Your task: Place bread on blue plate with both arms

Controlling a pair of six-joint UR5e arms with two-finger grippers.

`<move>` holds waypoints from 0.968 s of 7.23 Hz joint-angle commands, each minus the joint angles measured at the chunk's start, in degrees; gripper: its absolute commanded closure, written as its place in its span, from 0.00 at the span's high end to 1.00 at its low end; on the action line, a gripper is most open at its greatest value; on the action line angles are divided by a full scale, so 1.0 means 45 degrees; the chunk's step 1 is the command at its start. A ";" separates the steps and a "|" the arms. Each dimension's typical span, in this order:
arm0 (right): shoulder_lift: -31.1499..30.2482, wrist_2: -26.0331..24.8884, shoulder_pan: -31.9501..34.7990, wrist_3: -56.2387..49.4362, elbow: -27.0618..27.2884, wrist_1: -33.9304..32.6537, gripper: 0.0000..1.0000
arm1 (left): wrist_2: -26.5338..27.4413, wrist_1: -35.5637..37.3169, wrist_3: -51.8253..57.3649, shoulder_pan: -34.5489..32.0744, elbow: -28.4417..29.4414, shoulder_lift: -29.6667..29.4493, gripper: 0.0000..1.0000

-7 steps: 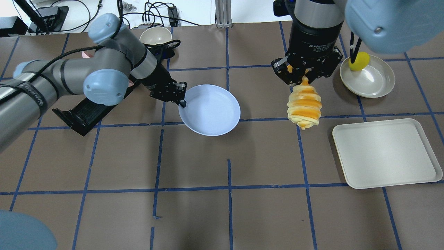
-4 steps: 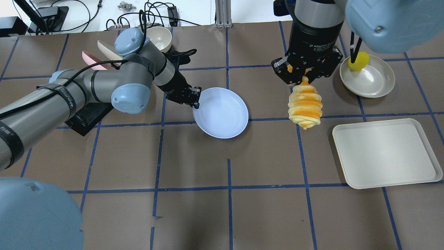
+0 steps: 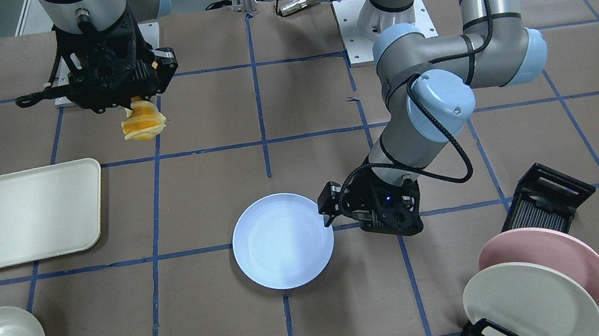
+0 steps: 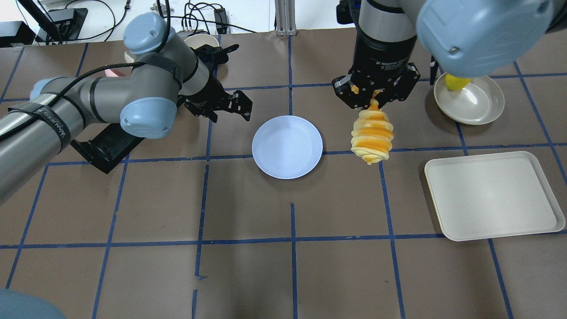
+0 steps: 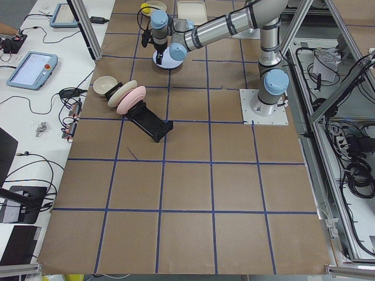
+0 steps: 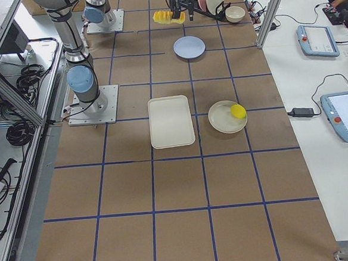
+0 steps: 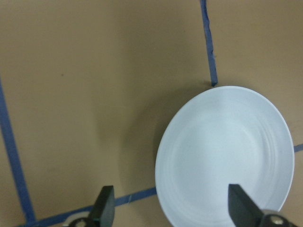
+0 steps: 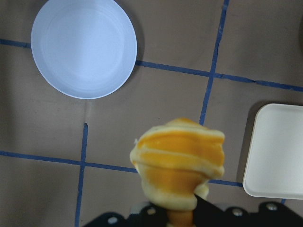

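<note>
The blue plate [image 4: 287, 147] lies flat on the table near the middle, and also shows in the front view [image 3: 283, 240]. My left gripper [image 4: 246, 108] is open and empty, just off the plate's far left rim; in the left wrist view its fingers [image 7: 104, 207] stand wide apart above the plate [image 7: 227, 156]. My right gripper [image 4: 372, 98] is shut on the top end of the striped orange and cream bread [image 4: 371, 137], which hangs in the air right of the plate. The right wrist view shows the bread [image 8: 180, 156] with the plate [image 8: 84, 47] ahead to its left.
A cream tray [image 4: 491, 195] lies at the right. A cream bowl [image 4: 476, 104] behind it holds a yellow lemon [image 4: 456, 81]. A black rack [image 3: 548, 196] at my left holds a pink plate [image 3: 551, 253] and a cream plate [image 3: 529, 306]. A cream bowl [image 4: 203, 42] stands at the back.
The left gripper carried the blue plate to the right, let go of it and drew back to the left. The right gripper moved left with the bread.
</note>
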 commanded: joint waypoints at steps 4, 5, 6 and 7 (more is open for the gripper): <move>0.3953 -0.0095 0.2384 0.1558 0.1360 -0.6824 0.03 | 0.1774 -0.6227 0.0106 0.0727 0.2193 0.2502 1.00; 0.4519 -0.0095 0.2385 0.1461 0.1399 -0.7250 0.03 | 0.2065 -0.6546 0.0106 0.0766 0.2622 0.2583 1.00; 0.5143 -0.0056 0.2249 0.1266 0.1303 -0.8144 0.03 | 0.2126 -0.7013 0.0125 0.0766 0.2878 0.2468 1.00; 0.5498 -0.0114 0.2190 0.1071 0.1224 -0.8327 0.03 | 0.2088 -0.7288 0.0125 0.0882 0.2997 0.2505 1.00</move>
